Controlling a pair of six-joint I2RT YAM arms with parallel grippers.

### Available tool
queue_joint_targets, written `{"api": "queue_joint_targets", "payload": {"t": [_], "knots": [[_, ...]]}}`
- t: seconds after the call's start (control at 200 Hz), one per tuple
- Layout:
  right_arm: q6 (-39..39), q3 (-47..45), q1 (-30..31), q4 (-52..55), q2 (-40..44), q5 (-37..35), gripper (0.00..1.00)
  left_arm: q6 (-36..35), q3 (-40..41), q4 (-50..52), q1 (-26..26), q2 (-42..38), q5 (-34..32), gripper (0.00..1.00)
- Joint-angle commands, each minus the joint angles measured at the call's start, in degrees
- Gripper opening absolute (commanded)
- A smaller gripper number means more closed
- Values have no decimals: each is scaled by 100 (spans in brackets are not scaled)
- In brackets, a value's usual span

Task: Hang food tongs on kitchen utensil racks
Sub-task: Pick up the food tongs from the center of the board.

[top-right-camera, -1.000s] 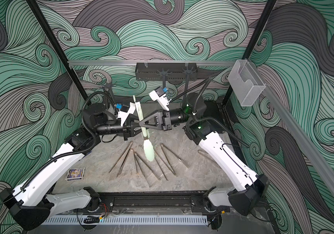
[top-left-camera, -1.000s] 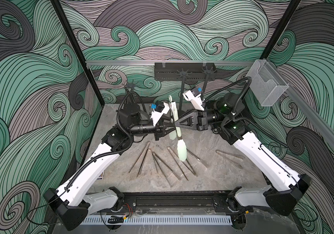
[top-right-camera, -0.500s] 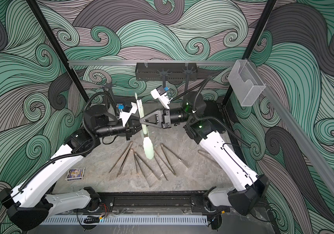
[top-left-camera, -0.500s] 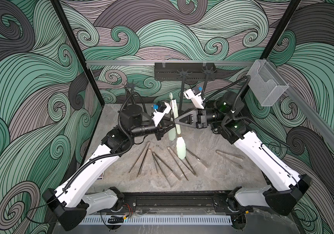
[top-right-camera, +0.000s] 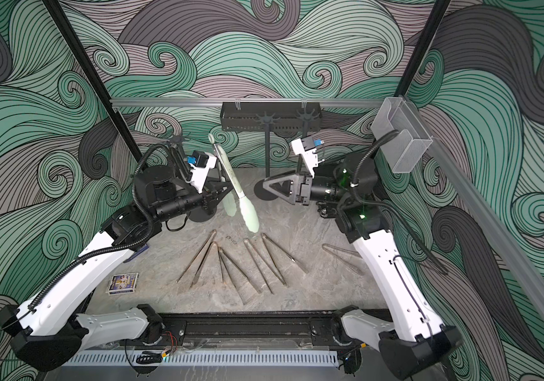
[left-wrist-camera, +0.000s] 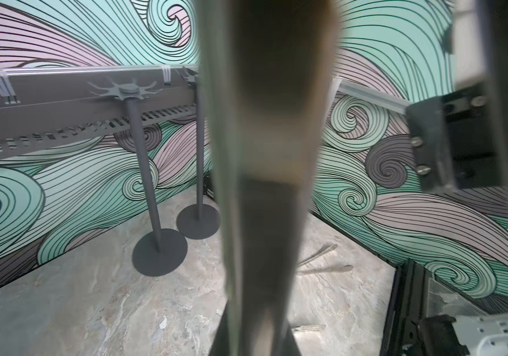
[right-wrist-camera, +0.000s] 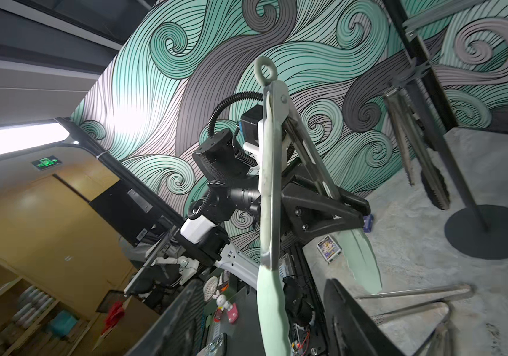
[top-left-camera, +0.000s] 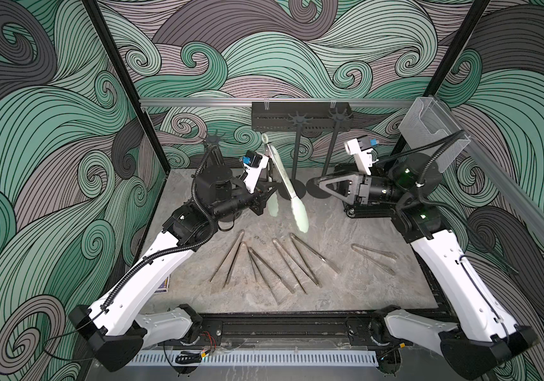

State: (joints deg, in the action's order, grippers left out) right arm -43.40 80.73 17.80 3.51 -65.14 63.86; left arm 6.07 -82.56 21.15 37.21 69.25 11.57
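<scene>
Left end effector (top-left-camera: 271,192) level, tight on tilted green-tipped tongs (top-left-camera: 284,178).

The food tongs (left-wrist-camera: 265,185) stand upright, very close and blurred, in front of the nearer rack (left-wrist-camera: 143,160). This rack stands on the marble table (left-wrist-camera: 92,296), and a second rack (left-wrist-camera: 199,148) is just behind it with the round bases close together. A black slotted shelf (left-wrist-camera: 46,101) hangs on the wall behind the nearer rack's hooks, and steel tongs (left-wrist-camera: 323,262) lie on the table well apart from it.

The pale-green-tipped tongs (top-left-camera: 284,179) aloft, near-upright, ring end up, arms spread (one arm clamped); bare-steel tongs (top-left-camera: 269,269) lie flat, fanned, before three dark hook-topped pole racks (top-left-camera: 297,148).
</scene>
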Motion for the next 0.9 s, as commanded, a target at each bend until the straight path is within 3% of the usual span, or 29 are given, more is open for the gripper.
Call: {"api": "queue_joint_targets", "payload": {"t": [0.0, 0.12, 0.31, 0.495, 0.745, 0.896], "knots": [[855, -2, -275, 1001, 337, -348, 65, 52, -464, 396, 52, 44, -765, 0], [914, -103, -522, 1151, 397, -489, 65, 187, -879, 965, 50, 88, -1612, 0], [979, -189, -749, 1373, 321, -727, 65, 951, -1152, 1212, 142, 364, -2781, 0], [1360, -124, -782, 1966, 318, -1009, 65, 1224, -2665, 2592, 436, 1556, -4477, 0], [1759, 10, -825, 2487, 199, -1163, 65, 1552, -4219, 3729, 436, 2451, -5274, 0], [1897, 157, -877, 2693, -81, -1200, 64, 1826, -4946, 4439, 432, 2764, -5032, 0]]}}
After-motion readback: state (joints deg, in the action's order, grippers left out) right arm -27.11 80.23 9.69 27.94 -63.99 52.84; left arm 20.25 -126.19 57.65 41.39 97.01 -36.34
